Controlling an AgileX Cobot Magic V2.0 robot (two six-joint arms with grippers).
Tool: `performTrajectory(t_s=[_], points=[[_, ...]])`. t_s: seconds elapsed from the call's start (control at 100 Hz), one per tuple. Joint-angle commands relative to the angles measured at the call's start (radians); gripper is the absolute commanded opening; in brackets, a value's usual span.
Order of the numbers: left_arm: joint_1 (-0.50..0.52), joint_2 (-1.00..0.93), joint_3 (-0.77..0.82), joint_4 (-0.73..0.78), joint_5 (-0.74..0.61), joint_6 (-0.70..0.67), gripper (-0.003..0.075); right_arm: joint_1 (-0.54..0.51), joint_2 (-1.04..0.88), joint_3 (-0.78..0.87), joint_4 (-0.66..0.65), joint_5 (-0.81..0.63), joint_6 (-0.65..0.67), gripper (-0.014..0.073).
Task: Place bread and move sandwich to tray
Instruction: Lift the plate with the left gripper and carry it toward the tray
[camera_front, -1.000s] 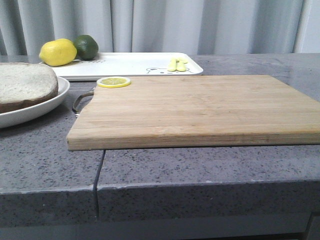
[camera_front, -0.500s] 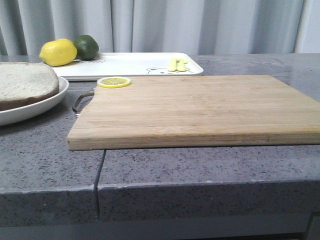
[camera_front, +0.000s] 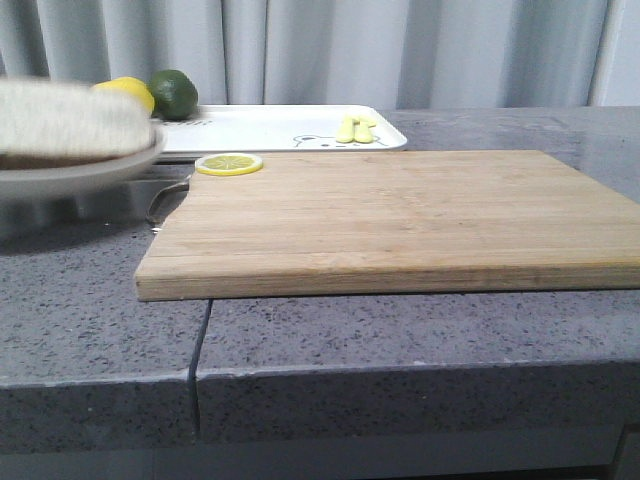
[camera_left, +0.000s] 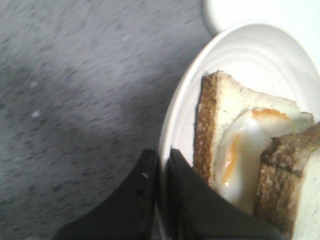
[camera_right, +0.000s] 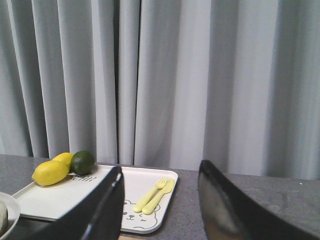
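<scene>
The sandwich sits on a round white plate (camera_front: 90, 172) at the far left of the front view, lifted off the counter and blurred. Its top bread (camera_front: 70, 120) is pale. In the left wrist view, my left gripper (camera_left: 161, 152) is shut on the plate's rim (camera_left: 235, 55), one finger on each side of it. The egg (camera_left: 240, 150) lies on the lower slice (camera_left: 225, 105), and the bread (camera_left: 292, 182) partly covers it. The white tray (camera_front: 270, 128) lies at the back. My right gripper (camera_right: 160, 172) is open and empty, above the counter and facing the tray (camera_right: 132, 187).
A wooden cutting board (camera_front: 400, 215) fills the middle of the counter, with a lemon slice (camera_front: 228, 163) at its far left corner. A lemon (camera_front: 130, 92) and avocado (camera_front: 173, 92) stand on the tray's left end. A yellow fork and knife (camera_right: 156, 195) lie at its right end.
The plate with the sandwich has risen off the counter and shifted right; it now hides most of the lemon. Nothing else has moved.
</scene>
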Motion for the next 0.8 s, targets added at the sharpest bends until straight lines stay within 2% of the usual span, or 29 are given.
performTrajectory(t_s=[0.0,0.12,0.42,0.79], points=[[-0.002,-0.042,-0.078,-0.128,0.024,-0.004,-0.0019,-0.006,-0.001,-0.023,-0.024,-0.037,-0.007,0.0361],[-0.002,-0.040,-0.125,-0.225,0.034,0.001,-0.0019,-0.006,-0.001,-0.023,-0.024,-0.037,-0.007,0.0361],[-0.014,0.060,-0.295,-0.278,0.086,0.001,-0.0020,-0.006,-0.001,-0.023,-0.024,-0.037,-0.007,0.0361],[-0.175,0.346,-0.607,-0.280,0.096,-0.026,-0.0020,-0.006,-0.001,-0.023,-0.024,-0.045,-0.007,0.0361]])
